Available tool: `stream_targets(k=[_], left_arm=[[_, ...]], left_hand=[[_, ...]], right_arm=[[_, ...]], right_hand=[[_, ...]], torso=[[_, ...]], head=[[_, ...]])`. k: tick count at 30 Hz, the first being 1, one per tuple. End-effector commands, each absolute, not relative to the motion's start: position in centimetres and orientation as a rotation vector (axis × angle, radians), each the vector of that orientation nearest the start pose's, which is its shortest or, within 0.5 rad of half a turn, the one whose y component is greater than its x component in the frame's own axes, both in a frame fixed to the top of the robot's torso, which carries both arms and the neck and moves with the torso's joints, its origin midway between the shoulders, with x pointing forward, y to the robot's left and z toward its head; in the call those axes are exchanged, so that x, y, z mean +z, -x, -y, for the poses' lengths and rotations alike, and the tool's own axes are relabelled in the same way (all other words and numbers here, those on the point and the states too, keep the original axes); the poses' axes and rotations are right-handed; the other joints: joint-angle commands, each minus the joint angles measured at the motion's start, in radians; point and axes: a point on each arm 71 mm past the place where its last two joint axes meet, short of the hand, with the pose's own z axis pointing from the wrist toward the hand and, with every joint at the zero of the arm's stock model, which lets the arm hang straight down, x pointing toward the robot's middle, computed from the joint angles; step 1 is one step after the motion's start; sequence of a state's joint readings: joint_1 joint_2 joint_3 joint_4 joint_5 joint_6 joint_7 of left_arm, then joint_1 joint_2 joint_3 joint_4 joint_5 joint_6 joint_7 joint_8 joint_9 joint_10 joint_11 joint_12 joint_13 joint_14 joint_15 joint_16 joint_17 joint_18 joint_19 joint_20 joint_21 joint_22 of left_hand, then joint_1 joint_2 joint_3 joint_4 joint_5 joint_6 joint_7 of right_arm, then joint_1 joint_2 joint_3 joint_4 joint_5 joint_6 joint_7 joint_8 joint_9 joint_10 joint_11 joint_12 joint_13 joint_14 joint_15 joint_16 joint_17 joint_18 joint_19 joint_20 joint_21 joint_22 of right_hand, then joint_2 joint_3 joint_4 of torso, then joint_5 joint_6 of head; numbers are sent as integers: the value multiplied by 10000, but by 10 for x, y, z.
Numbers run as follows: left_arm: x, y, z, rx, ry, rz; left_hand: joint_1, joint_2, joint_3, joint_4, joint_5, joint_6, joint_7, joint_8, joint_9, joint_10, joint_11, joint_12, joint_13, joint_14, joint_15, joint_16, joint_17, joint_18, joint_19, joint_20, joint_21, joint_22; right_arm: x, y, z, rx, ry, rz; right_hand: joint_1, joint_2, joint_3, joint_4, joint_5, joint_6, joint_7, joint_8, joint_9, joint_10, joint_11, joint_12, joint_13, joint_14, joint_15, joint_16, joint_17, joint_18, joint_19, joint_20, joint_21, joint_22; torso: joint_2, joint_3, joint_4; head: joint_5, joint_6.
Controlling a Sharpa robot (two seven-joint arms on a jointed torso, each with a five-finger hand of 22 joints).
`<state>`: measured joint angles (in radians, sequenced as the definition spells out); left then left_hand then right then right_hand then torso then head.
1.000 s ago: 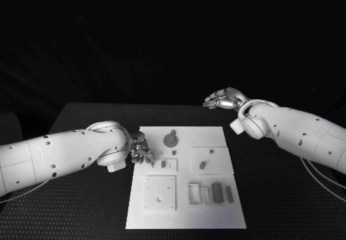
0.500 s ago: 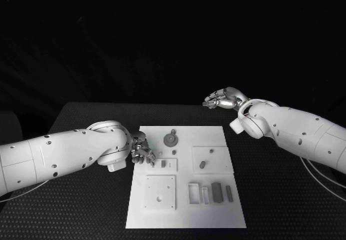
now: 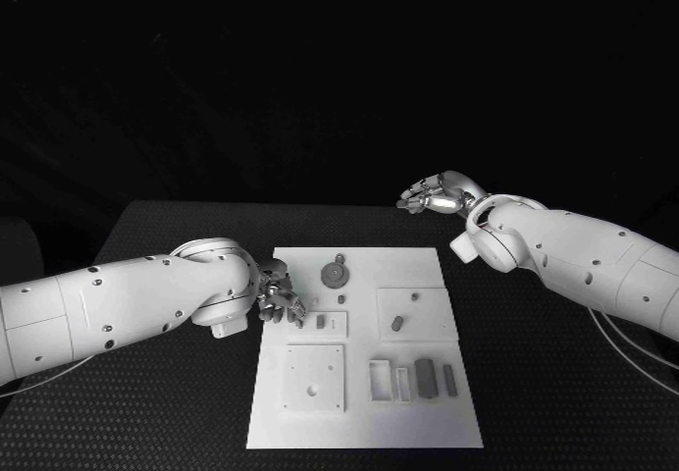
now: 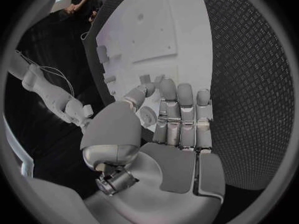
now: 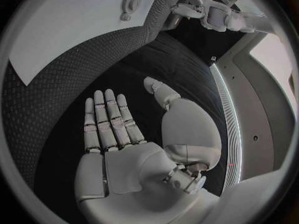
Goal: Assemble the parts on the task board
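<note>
Risk first: my left hand (image 3: 279, 298) hangs at the task board (image 3: 364, 432)'s nine-o'clock edge, fingertips just beside the small block with the slot (image 3: 324, 321), and any careless sweep inward could, I judge, knock that piece or the loose grey peg (image 3: 397, 322) out of place. A push on the plate's edge might also slide the whole board on the black table (image 3: 170, 412), since nothing I see pins it down.

In the left wrist view the left hand (image 4: 168, 129) has its fingers (image 4: 185, 109) stretched out side by side, thumb curved across toward them. I see nothing gripped between them, so I read it as released and empty, hovering over the board edge; I cannot tell if a fingertip grazes the plate.

My right hand (image 3: 439, 194) is raised beyond the board's one-o'clock corner, well apart from the parts. From the right wrist camera, the right hand (image 5: 127, 139) lies flat, fingers straight, thumb out to the side, holding nothing.

On the board: a round geared disc (image 3: 336, 272) at twelve o'clock, a square plate with holes (image 3: 314, 378) at seven o'clock, and dark grey bars (image 3: 426, 377) beside a white frame (image 3: 381, 381) at five o'clock. Assembly looks barely begun, by my reading.
</note>
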<state>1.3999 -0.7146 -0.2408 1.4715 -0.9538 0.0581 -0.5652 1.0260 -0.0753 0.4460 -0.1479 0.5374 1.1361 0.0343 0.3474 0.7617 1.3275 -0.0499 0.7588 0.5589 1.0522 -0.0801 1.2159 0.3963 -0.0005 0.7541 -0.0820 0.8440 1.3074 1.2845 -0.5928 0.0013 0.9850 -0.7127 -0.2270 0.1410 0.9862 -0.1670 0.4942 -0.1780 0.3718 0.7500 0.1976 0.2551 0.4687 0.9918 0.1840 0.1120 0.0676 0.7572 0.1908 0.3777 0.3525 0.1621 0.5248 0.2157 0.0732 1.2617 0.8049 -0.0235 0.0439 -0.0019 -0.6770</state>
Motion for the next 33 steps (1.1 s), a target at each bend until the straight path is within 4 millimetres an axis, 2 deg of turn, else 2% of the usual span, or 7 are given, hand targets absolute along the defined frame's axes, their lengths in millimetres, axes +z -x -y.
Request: stream_targets(k=[1,33], left_arm=[[-203,-493,-178,-3630,1410,-23215],[-207,-493,-177,-3583,1325,-23308]], left_hand=[[76,8,1352,-1407,-2,77,2,29,9,117,-204,-28,-8,32,4,34,-4,5,60,-889,65,203],[76,23,1347,-1405,-41,69,10,-3,29,102,-198,-39,-9,20,10,20,-12,5,48,-884,64,200]], right_arm=[[-154,-590,235,9690,-5162,-15882],[-154,-590,235,9695,-5162,-15887]], right_hand=[[-17,61,-10,39,62,-71,128,53,-14,58,-10,-62,15,-1,69,-54,-15,-177,64,-39,-67,17],[-18,60,-12,39,63,-75,130,62,-25,67,-8,-79,15,-2,70,-57,-15,-182,63,-42,-73,33]], torso=[[5,4,-4],[2,2,-1]], head=[[12,-11],[5,-45]])
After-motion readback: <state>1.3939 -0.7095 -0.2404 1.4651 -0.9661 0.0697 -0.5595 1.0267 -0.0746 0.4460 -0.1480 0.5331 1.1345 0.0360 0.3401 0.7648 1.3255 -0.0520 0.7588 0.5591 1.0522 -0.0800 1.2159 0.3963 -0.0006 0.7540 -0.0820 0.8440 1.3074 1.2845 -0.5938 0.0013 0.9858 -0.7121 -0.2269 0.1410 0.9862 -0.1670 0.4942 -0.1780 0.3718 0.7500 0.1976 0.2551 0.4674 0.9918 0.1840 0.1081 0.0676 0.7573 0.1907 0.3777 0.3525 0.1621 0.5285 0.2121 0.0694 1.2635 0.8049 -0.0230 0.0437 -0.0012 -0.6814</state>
